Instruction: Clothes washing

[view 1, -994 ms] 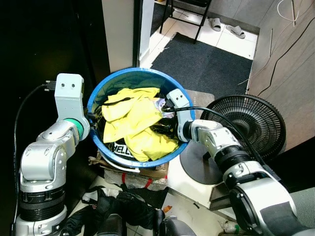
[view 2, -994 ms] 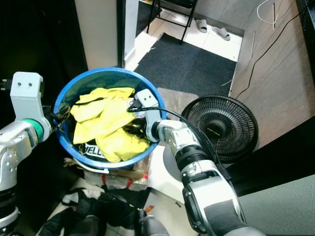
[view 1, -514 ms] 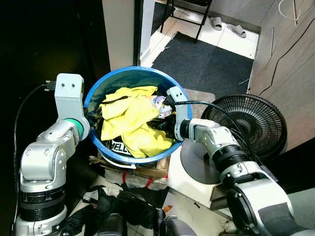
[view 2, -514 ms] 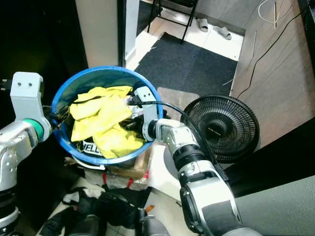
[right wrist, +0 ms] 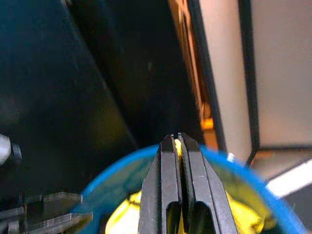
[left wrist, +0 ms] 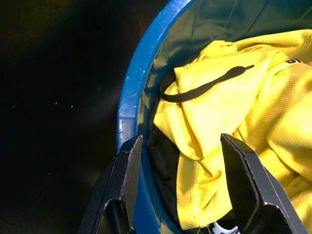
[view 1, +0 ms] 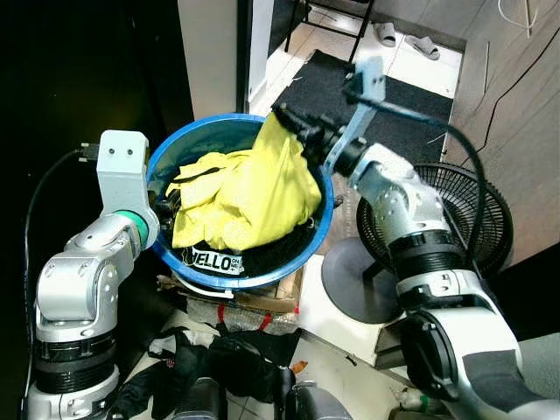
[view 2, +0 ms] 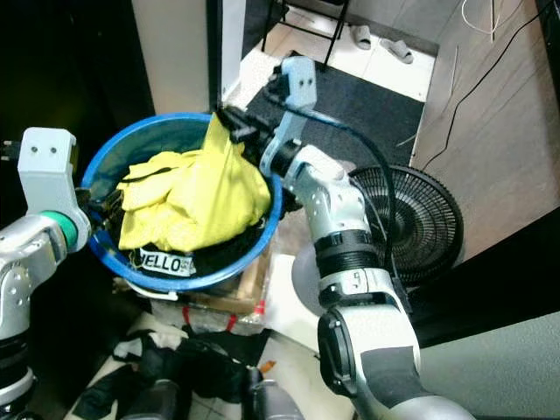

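Blue tub (view 1: 308,251) half hides yellow garment (view 1: 262,188), pinched by right pincer (view 1: 282,115).

Bright doorway light behind, deep shadow left, motion blur around right gripper

Shirt (left wrist: 234,122): yellow mesh-knit cloth, matt. Tub (left wrist: 129,97): blue plastic, glossy rim. Right gripper (right wrist: 176,141): black matt plastic fingers. Mat (view 1: 385,105): dark, coarse.

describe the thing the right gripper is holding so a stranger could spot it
Find the round blue tub at the doorway. From it rises a bright yellow garment, pinched at its peak by the right gripper. Unlike the black clothes beneath, it is yellow and pulled into a tent shape.
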Motion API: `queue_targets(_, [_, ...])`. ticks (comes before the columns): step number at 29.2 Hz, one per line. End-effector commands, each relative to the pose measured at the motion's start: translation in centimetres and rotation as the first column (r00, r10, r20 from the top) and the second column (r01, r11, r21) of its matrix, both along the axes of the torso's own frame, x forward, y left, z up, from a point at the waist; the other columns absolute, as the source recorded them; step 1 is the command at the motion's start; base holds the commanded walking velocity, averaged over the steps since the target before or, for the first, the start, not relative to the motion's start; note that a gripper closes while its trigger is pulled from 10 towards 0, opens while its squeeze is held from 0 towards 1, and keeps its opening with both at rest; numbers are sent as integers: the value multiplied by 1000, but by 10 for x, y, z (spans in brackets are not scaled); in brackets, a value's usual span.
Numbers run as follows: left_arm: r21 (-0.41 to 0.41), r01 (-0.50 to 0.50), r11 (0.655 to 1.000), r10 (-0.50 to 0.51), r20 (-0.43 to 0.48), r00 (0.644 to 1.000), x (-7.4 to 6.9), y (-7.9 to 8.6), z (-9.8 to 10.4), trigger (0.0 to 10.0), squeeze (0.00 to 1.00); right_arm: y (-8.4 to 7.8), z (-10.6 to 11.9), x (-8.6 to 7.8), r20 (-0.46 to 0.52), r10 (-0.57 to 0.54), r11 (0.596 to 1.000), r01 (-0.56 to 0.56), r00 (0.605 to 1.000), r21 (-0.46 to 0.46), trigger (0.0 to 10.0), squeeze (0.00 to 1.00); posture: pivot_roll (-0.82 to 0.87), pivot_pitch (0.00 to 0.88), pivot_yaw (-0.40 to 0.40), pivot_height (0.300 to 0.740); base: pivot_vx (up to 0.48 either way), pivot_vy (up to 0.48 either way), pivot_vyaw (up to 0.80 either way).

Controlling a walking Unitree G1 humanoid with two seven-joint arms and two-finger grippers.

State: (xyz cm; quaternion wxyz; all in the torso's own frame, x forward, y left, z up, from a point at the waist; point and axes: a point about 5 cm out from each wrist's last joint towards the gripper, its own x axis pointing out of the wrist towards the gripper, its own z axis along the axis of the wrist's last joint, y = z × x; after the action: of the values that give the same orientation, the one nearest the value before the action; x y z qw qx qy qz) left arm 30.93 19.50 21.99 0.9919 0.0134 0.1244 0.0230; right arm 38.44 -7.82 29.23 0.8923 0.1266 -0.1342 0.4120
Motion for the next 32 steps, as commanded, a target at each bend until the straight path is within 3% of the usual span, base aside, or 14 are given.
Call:
queue_targets(1, [-6,7,1000,-7,-14,1000,1,-2,-4,10000,0,-2,10,-2,43,-6,999,4,999,32,0,0,109,194,-27,740,0,0,0])
queue_targets(2, [-6,7,1000,-7,-13,1000,1,-2,-4,10000,0,-3,16,-3,79,-31,999,28,996,37,10000,0,109,189,-28,740,0,0,0])
queue_targets(8, [-5,17,1000,-16,35,999,2,-5,2,10000,0,-25,73,-13,325,-326,942,278,887,186,10000,0,110,175,-25,740,0,0,0])
queue_targets(10, [-7,21,1000,-20,53,998,4,-5,6,10000,0,-43,107,-28,483,-513,858,430,709,281,10000,0,108,163,-21,740,0,0,0])
queue_targets(11, [-7,21,1000,-20,53,998,4,-5,6,10000,0,-43,107,-28,483,-513,858,430,709,281,10000,0,108,163,-21,740,0,0,0])
queue_targets(13, [-7,23,1000,-22,58,998,5,-5,7,10000,0,-55,126,-42,542,-609,792,484,580,372,10000,0,107,159,-19,740,0,0,0])
queue_targets(14, [-7,24,1000,-24,58,998,6,-5,7,10000,0,-55,131,-47,548,-610,792,468,573,392,10000,0,103,154,-17,740,0,0,0])
queue_targets(15, [-7,24,1000,-24,58,998,6,-5,7,10000,0,-55,131,-47,548,-610,792,468,573,392,10000,0,103,154,-17,740,0,0,0])
queue_targets(17, [-8,27,1000,-27,55,998,6,-7,5,10000,0,-28,118,-53,600,-428,903,338,676,264,10000,0,97,149,-16,740,0,0,0])
queue_targets(18, [-8,27,1000,-27,55,998,6,-7,5,10000,0,-28,118,-53,600,-428,903,338,676,264,10000,0,97,149,-16,740,0,0,0])
queue_targets(20, [-10,33,999,-33,55,998,8,-10,4,10000,0,10,79,-56,614,-150,984,180,775,14,10000,0,96,148,-17,740,0,0,0])
queue_targets(24, [-12,37,999,-36,57,998,8,-11,4,10000,0,26,47,-55,568,-16,985,109,823,-131,10000,0,93,147,-18,740,0,0,0])
queue_targets(27, [-14,37,999,-36,62,997,9,-12,5,10000,0,33,-10,-34,401,-37,943,164,915,-288,10000,0,99,151,-25,740,0,0,0])
queue_targets(32, [-14,33,999,-32,66,997,9,-12,5,10000,0,18,-26,-23,345,-147,931,248,927,-268,10000,0,97,155,-30,740,0,0,0])
